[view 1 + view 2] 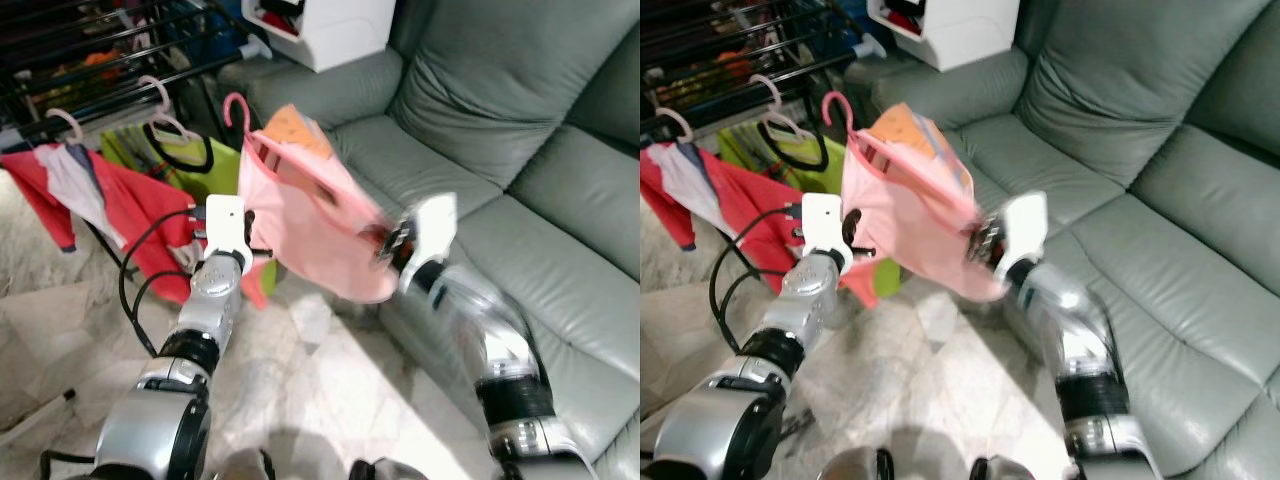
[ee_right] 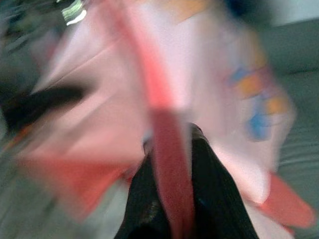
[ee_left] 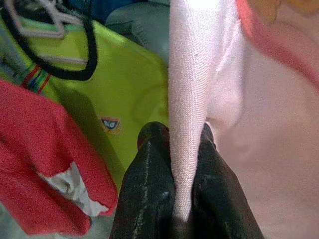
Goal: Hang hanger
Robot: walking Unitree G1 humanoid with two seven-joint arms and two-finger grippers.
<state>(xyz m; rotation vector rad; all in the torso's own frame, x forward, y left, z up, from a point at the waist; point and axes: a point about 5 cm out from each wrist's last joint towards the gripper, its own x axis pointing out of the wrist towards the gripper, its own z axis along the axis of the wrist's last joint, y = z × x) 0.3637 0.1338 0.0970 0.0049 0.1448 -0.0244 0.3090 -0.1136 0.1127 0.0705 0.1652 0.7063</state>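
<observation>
No readable text (crest badge illegible)

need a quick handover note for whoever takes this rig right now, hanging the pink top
Left tool: shut on the pink top, pinching a fold of fabric.
Right tool: shut on the pink top's darker trim; view blurred.
The pink top sits on a pink hanger, held up between both arms in front of the grey sofa.
Drying rack stands to the robot's left, already carrying a red garment and a lime shirt.
Left: hook the hanger on the rack, release.

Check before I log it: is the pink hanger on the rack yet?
No. The pink hanger hangs free of the drying rack, carried with its pink shirt.
</observation>
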